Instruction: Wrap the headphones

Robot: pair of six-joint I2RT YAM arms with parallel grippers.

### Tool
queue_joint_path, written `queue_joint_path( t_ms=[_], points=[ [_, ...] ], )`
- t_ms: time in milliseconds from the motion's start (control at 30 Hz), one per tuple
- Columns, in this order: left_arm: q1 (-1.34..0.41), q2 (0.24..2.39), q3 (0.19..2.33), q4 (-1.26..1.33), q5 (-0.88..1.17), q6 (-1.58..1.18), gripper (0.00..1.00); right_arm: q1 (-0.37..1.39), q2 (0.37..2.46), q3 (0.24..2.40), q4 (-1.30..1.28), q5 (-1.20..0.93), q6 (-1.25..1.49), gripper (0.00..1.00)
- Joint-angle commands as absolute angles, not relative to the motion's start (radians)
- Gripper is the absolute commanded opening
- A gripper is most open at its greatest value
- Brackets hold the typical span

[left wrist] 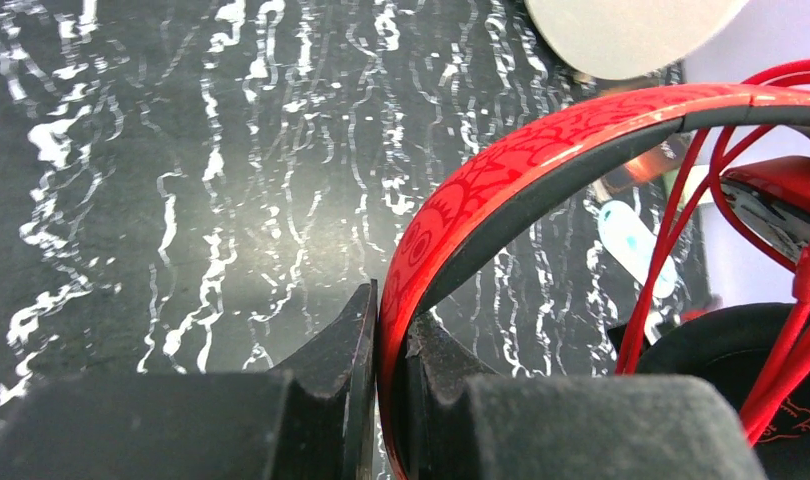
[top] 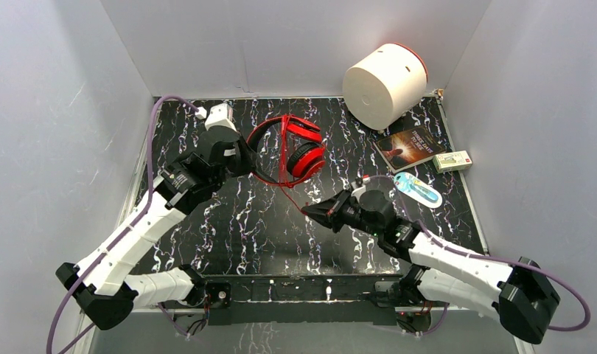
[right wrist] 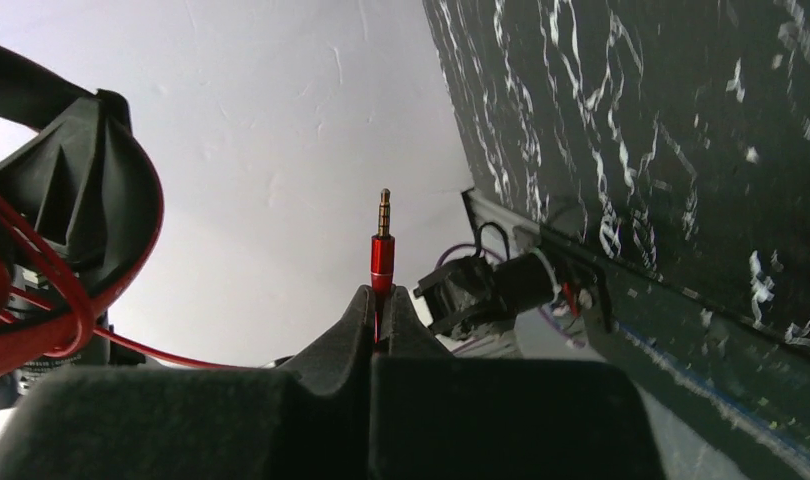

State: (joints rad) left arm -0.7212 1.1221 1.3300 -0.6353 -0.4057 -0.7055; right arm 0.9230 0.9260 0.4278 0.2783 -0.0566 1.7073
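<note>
Winding: left gripper [left wrist: 389, 325] clamps red over-ear headphones [left wrist: 541, 150] by the headband; right gripper [right wrist: 379, 312] pinches the thin red cable's jack plug [right wrist: 382, 262]. Next we loop it around them.

- Left arm [top: 130, 240], right arm [top: 458, 284]: white shells on the long links, black housings at the joints.
- Lilac cable [top: 149, 140] along the left arm; second lilac cable [top: 587, 313] along the right arm.
- White camera block [top: 220, 116] on the left wrist.
- Left gripper [left wrist: 386, 325], right gripper [right wrist: 379, 305]: black fingers, matte grainy surface, wedge-shaped tips.
</note>
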Motion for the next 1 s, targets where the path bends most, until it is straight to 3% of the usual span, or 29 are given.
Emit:
queue_joint_path(
  t_ms=[0,200,433,700,967],
  points=[
    [-0.715,1.059,1.293,-0.449,-0.192,-0.624,0.00,0.780,0.927,0.493,0.251,-0.170,1.433,0.00],
    [-0.711,0.976,1.157,-0.334,0.152,-0.465,0.00,0.537,1.012,0.662,0.197,-0.532,1.064,0.00],
    [-0.712,0.861,0.985,-0.205,0.410,-0.250,0.00,0.461,1.111,0.873,0.104,-0.782,0.842,0.00],
    [-0.713,0.836,0.926,-0.131,0.522,0.248,0.00,0.462,1.170,0.931,0.262,-1.053,0.857,0.00],
    [-0.731,1.001,1.115,-0.271,0.347,0.553,0.00,0.462,1.264,1.072,0.218,-1.151,0.842,0.00]
  ],
)
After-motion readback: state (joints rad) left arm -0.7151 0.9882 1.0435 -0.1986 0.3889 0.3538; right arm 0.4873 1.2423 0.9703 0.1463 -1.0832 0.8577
